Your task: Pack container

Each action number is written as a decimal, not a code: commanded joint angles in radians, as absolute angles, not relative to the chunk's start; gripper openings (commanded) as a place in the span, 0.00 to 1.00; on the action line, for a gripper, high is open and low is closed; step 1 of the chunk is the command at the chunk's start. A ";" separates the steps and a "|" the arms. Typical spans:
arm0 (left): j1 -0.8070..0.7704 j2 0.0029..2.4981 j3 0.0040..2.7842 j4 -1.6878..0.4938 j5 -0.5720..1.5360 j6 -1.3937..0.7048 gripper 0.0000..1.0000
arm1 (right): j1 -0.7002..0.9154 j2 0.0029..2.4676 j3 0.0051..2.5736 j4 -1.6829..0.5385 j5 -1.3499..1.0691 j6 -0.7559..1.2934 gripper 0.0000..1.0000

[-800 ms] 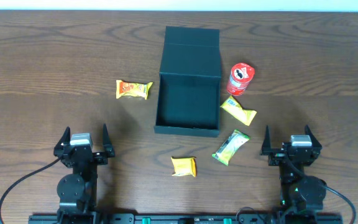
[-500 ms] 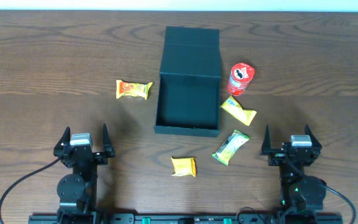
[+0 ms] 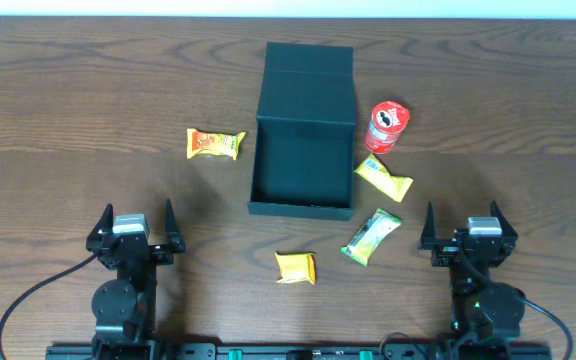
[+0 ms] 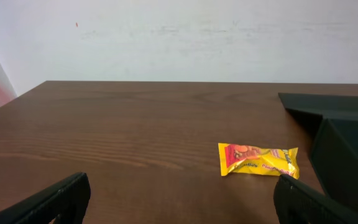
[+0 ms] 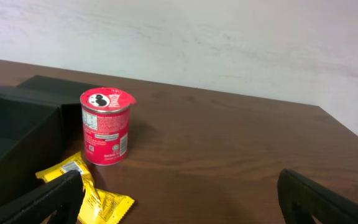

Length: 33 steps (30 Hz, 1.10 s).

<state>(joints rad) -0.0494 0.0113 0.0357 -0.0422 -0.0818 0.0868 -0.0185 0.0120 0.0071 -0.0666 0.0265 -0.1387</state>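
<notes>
The dark container [image 3: 302, 165] stands open in the middle of the table, its lid [image 3: 309, 82] folded flat behind it; its wall [image 4: 347, 165] shows at the right of the left wrist view, and its corner [image 5: 17, 127] at the left of the right wrist view. Nothing lies inside it. My left gripper [image 3: 133, 228] rests open near the front left, well short of the container. My right gripper [image 3: 465, 228] sits open at the front right. Both hold nothing.
An orange-yellow packet [image 3: 215, 144] [image 4: 258, 160] lies left of the container. A red can [image 3: 387, 127] [image 5: 106, 125] stands to its right, with a yellow packet [image 3: 383, 177] [image 5: 86, 190] below it. A green packet [image 3: 371, 236] and a small yellow packet [image 3: 295, 267] lie nearer the front.
</notes>
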 commanded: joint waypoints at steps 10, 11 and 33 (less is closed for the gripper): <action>-0.046 0.006 0.005 -0.068 -0.080 0.101 0.95 | -0.026 0.007 0.006 -0.071 0.041 -0.128 0.99; -0.046 0.006 0.005 -0.068 -0.080 0.101 0.95 | -0.026 0.007 0.006 -0.071 0.041 -0.128 0.99; -0.046 0.005 0.005 -0.057 -0.072 0.089 0.95 | -0.026 0.007 0.006 -0.070 0.053 -0.140 0.99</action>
